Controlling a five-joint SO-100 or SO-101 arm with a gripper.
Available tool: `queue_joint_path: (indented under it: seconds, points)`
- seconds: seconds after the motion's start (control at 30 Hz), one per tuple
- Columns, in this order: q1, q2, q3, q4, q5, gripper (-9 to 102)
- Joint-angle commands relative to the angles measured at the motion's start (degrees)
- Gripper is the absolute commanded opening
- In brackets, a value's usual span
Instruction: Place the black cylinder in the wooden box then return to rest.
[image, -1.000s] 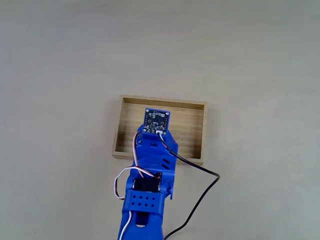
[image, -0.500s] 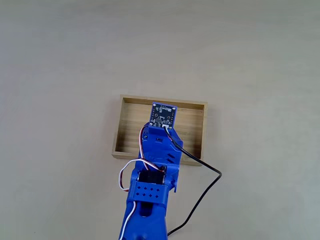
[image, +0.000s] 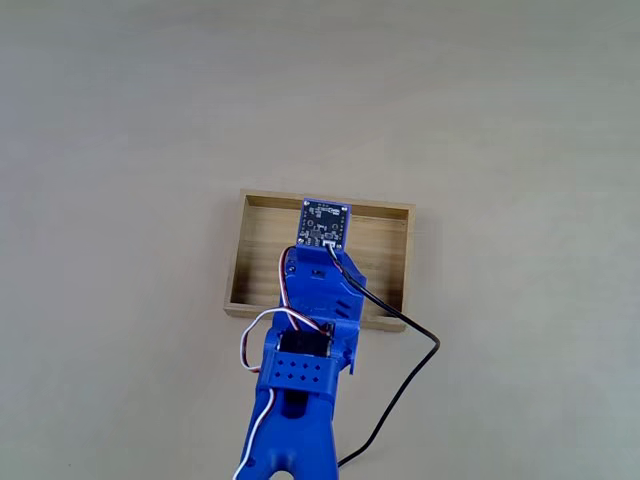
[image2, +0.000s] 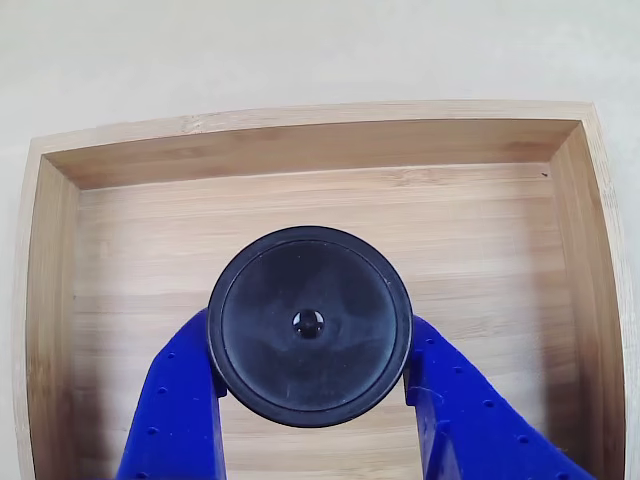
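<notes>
end effector (image2: 310, 385) grips black cylinder (image2: 310, 325) (other view) — over wooden box (image: 390, 250)

Bare floor of the wooden box (image2: 60, 300) open on all sides of the gripper (image2: 310, 390) and its black cylinder (image2: 310, 325); low walls ring it, far wall nearest; table (image: 120, 120) beyond the box unobstructed; black cable (image: 400, 390) trailing right of the arm

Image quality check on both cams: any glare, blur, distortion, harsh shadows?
Fixed view: soft, even light, slightly hazy and low in contrast; the wooden box casts only a faint shadow on the table. Other view: sharp close-up; the box walls bow outward, which suggests a wide lens; a small glint sits at the centre hole of the black cylinder, held between the blue jaws of the gripper; no blown highlights.
</notes>
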Motion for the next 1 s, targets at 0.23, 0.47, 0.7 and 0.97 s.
queue_joint_path:
  seconds: [0.23, 0.47, 0.7, 0.97]
  points:
    - [0.26, 0.53, -7.56, -1.76, 1.76, 17]
    - [0.09, 1.58, -8.0, -1.76, 2.02, 17]
    - [0.0, 2.2, -8.09, -1.85, 2.46, 17]
    - [-0.09, 2.55, -8.09, -2.11, 3.43, 24]
